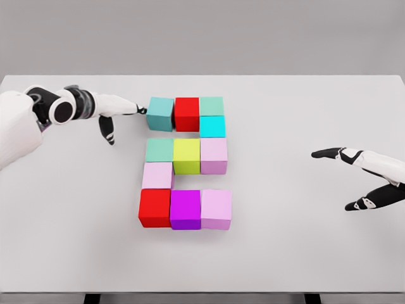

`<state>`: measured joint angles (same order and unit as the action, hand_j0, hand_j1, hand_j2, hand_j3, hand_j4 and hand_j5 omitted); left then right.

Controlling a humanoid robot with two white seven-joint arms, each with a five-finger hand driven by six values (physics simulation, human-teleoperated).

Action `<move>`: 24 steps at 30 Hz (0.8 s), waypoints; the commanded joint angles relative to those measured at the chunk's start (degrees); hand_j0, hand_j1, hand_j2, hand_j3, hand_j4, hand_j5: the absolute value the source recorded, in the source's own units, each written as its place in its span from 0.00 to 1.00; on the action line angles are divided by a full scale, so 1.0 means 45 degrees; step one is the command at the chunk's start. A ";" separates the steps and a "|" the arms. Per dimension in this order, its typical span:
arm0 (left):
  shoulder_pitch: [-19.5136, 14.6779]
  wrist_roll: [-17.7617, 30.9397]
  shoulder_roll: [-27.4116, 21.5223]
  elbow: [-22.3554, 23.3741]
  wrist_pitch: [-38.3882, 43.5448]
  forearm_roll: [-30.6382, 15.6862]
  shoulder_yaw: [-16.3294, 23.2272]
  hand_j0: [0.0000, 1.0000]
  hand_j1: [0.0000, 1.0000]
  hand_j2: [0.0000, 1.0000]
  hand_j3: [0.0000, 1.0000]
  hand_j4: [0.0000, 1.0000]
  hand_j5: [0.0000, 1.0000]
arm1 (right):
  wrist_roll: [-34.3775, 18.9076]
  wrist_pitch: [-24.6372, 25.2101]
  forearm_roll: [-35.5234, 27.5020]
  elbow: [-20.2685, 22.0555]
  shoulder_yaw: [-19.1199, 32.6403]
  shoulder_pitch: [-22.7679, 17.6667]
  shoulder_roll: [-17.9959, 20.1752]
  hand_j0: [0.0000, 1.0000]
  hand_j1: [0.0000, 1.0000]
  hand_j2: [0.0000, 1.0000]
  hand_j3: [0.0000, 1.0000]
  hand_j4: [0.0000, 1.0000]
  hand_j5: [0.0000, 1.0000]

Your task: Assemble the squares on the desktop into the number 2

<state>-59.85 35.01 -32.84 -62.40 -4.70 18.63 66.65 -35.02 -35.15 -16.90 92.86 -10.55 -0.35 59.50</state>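
Eleven coloured blocks (185,163) lie at the centre of the white surface (304,253), arranged as a numeral 2. Left robot hand (120,113), upper left of the frame, fingers extended, fingertips at the teal block (161,113). Right robot hand (357,177), at right, spread apart and holding nothing.

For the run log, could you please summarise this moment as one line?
left hand: open, fingertips at teal cube | right hand: open, apart | cubes: 2 shape on table
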 commanded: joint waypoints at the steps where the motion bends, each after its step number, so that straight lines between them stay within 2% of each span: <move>1: 0.0000 -0.0003 -0.0164 0.0000 -0.0089 0.0000 -0.0007 1.00 1.00 1.00 1.00 1.00 1.00 | 0.0004 0.0032 -0.0111 0.0009 0.0002 0.0000 0.0019 1.00 1.00 1.00 1.00 1.00 1.00; 12: 0.0020 -0.0003 -0.0633 -0.0098 -0.0753 -0.0059 0.0012 1.00 1.00 1.00 1.00 1.00 1.00 | 0.0004 0.0032 -0.0111 0.0009 0.0002 -0.0020 -0.0020 1.00 1.00 1.00 1.00 1.00 1.00; 24: 0.0078 -0.0003 -0.0613 -0.0254 -0.0753 -0.0039 -0.0007 1.00 1.00 1.00 1.00 1.00 1.00 | 0.0004 0.0032 -0.0111 0.0009 0.0002 -0.0039 -0.0020 1.00 1.00 1.00 1.00 1.00 1.00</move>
<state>-59.50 35.02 -35.61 -63.33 -8.09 18.49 66.70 -35.02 -35.15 -16.88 92.88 -10.55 -0.53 59.31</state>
